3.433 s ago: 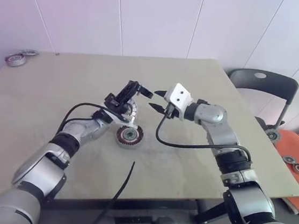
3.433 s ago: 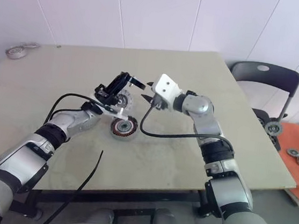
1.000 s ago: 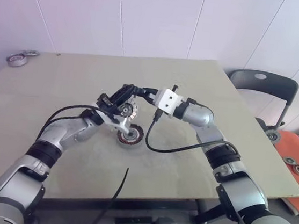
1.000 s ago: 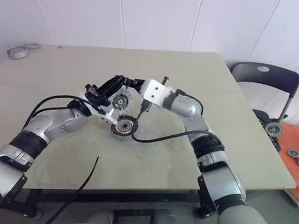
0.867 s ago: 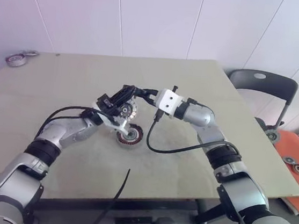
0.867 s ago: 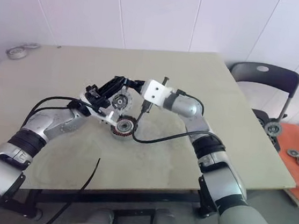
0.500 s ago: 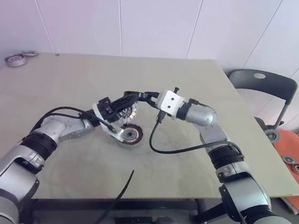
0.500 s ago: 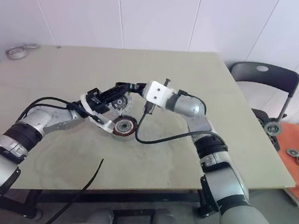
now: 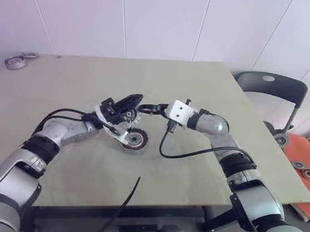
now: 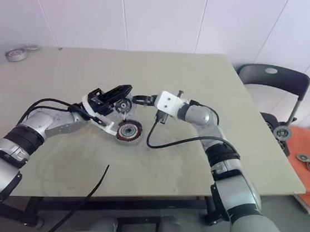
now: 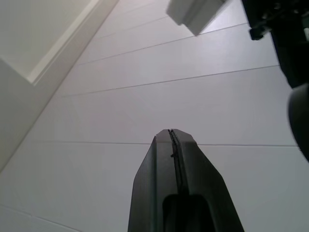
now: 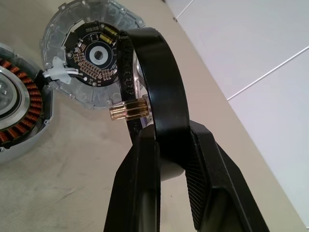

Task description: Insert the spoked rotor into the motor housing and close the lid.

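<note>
The motor housing lies flat on the table, its copper windings facing up. Its lid, a grey disc with a circuit board inside, stands open just behind it. My right gripper is shut on the spoked rotor. I see the rotor edge-on, with a dark rim and a brass pinion, so its spokes are hidden. It hangs a little above and behind the housing. My left gripper is shut with nothing in it, just left of the rotor and pointing upward.
The tan table has room on all sides of the housing. Metal rings lie at its far left corner. A black cable loops from my right wrist back to my right forearm, over the table. A dark chair stands at the right.
My right gripper came in from the right toward the left one, then shut on the rotor and sank a little. My left wrist turned its shut fingers upward.
</note>
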Robot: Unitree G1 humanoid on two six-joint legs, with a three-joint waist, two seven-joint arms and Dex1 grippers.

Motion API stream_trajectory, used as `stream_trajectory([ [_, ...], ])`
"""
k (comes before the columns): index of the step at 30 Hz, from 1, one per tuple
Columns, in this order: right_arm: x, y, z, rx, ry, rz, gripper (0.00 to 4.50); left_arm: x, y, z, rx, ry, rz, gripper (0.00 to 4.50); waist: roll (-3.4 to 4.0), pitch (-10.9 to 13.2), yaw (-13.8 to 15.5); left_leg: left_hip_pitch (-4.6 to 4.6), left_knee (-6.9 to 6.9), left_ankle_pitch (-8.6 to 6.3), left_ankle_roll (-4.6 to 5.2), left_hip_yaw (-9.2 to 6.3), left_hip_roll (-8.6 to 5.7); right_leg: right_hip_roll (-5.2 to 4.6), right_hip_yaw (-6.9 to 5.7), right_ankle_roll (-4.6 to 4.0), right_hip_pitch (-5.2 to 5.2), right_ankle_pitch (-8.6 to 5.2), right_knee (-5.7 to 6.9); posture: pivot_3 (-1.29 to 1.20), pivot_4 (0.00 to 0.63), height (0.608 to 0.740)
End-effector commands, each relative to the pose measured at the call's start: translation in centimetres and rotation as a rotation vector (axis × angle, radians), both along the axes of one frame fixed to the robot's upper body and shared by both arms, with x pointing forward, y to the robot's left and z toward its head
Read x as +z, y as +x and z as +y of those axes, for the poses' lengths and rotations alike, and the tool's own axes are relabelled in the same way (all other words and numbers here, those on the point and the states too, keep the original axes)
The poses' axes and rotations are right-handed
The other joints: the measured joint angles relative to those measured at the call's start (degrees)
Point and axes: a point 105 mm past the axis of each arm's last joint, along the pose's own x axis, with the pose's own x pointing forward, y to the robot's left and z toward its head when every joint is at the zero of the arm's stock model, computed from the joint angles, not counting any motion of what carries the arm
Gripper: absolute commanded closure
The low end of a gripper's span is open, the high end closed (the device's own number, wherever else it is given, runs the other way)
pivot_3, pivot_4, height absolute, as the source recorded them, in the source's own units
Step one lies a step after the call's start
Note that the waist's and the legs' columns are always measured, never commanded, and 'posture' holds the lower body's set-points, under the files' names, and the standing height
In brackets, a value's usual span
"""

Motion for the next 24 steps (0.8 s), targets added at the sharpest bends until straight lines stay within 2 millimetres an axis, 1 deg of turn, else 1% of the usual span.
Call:
stream_trajectory([
  [1,2.1,0.4,0.5,0.003,0.030,-0.065,4.11,3.7,-0.2,0.6,0.001,-0.095,-0.085,4.50,0.00,0.0,0.0,0.00,0.00,0.00,0.00,0.00,0.00,0.00,0.00,0.00,0.00,0.00,0.01,0.00,0.000,0.740],
  [3,2.2,0.5,0.6,-0.001,0.035,-0.070,4.11,4.5,-0.2,1.0,0.019,-0.117,-0.111,4.50,0.00,0.0,0.0,0.00,0.02,0.00,0.00,0.00,0.00,0.00,0.00,0.00,0.02,0.00,0.01,0.00,0.000,0.740],
  [5,2.3,0.6,0.5,-0.007,0.040,-0.077,4.11,5.9,0.2,2.1,0.066,-0.200,-0.110,4.50,0.00,0.0,0.0,0.00,0.04,0.00,0.00,0.00,0.00,0.00,0.00,0.00,0.03,0.00,0.01,0.00,0.000,0.740],
  [7,2.4,0.7,0.4,-0.017,0.046,-0.090,4.11,6.9,0.6,3.4,0.115,-0.281,-0.086,4.50,0.00,0.0,0.0,0.01,0.04,0.00,0.00,0.00,0.00,0.00,0.00,0.00,0.03,0.00,0.03,0.00,0.000,0.740],
  [8,2.8,0.8,0.1,-0.032,0.044,-0.128,4.11,7.2,1.7,5.1,0.184,-0.376,-0.015,4.50,0.00,0.0,0.0,0.01,0.04,0.00,0.00,0.00,0.00,0.00,0.00,0.00,0.02,0.00,0.04,0.00,0.000,0.740],
  [9,3.2,1.0,-0.4,-0.050,0.026,-0.190,4.11,7.1,2.5,6.7,0.235,-0.474,0.071,4.50,0.02,0.0,0.0,0.01,0.04,0.00,0.00,0.00,0.00,0.00,0.00,0.00,0.02,0.00,0.05,0.00,0.000,0.740],
  [11,3.7,0.8,-1.0,-0.050,0.017,-0.276,4.11,6.0,3.8,9.4,0.297,-0.676,0.260,4.50,0.03,0.0,0.0,0.02,0.04,0.00,0.00,0.02,0.00,0.00,0.00,0.00,0.02,0.00,0.06,0.00,0.000,0.740],
  [12,4.3,0.7,-1.1,-0.052,0.050,-0.310,4.11,5.7,4.0,10.2,0.298,-0.747,0.314,4.50,0.03,0.0,-0.1,0.02,0.05,0.00,0.00,0.03,0.00,0.00,0.00,0.00,0.03,0.00,0.05,0.00,0.000,0.740],
  [14,5.3,-0.2,-1.3,-0.021,0.073,-0.399,4.11,4.2,4.4,11.3,0.278,-0.905,0.486,4.50,0.03,0.0,-0.2,0.01,0.03,0.00,0.00,0.03,0.00,0.00,0.01,-0.01,0.02,0.00,0.03,0.00,0.000,0.740],
  [15,5.4,-0.8,-1.3,0.005,0.056,-0.450,4.11,3.6,4.5,11.5,0.252,-0.960,0.555,4.50,0.02,0.0,-0.2,0.00,0.04,0.00,0.00,0.03,0.00,0.00,0.00,0.00,0.01,0.00,0.04,0.00,0.000,0.740],
  [16,5.0,-1.3,-1.4,0.030,0.037,-0.468,4.11,2.9,4.6,11.4,0.222,-1.007,0.641,4.50,0.01,0.0,-0.1,-0.02,0.04,0.00,0.00,0.02,0.00,0.00,0.00,-0.01,0.01,0.00,0.02,0.00,0.000,0.740],
  [18,4.3,-1.8,-1.7,0.055,0.016,-0.479,4.11,2.5,4.4,11.1,0.182,-1.023,0.714,4.50,-0.06,-0.1,-0.1,-0.02,0.03,0.00,0.00,0.02,0.01,-0.01,0.00,-0.01,0.03,0.00,0.00,0.00,0.000,0.740],
  [19,3.7,-2.2,-1.9,0.073,0.010,-0.468,4.11,1.9,4.4,10.8,0.146,-1.063,0.800,4.50,-0.07,-0.1,-0.1,-0.03,0.04,0.00,0.00,0.01,0.01,-0.01,0.00,-0.01,0.02,0.00,0.00,0.00,0.000,0.740],
  [21,3.2,-3.1,-1.9,0.108,0.025,-0.465,4.11,1.2,3.8,9.7,0.057,-1.079,0.942,4.50,-0.12,-0.1,-0.1,-0.01,0.08,0.00,0.00,0.01,0.01,-0.01,0.01,-0.01,0.07,0.00,0.00,0.00,0.000,0.740],
  [22,3.0,-3.8,-1.7,0.132,0.040,-0.463,4.11,0.5,3.4,9.0,0.000,-1.102,1.057,4.50,-0.13,-0.1,-0.3,0.00,0.09,0.00,0.00,0.01,0.01,-0.01,0.01,-0.01,0.09,0.00,0.00,0.00,0.000,0.740],
  [24,2.6,-4.8,-1.4,0.164,0.065,-0.460,4.11,0.0,1.8,7.3,-0.101,-1.056,1.216,4.50,-0.13,-0.1,-1.0,0.03,0.09,0.00,0.00,0.01,0.01,-0.01,0.03,-0.01,0.12,0.00,0.02,0.00,0.000,0.740],
])
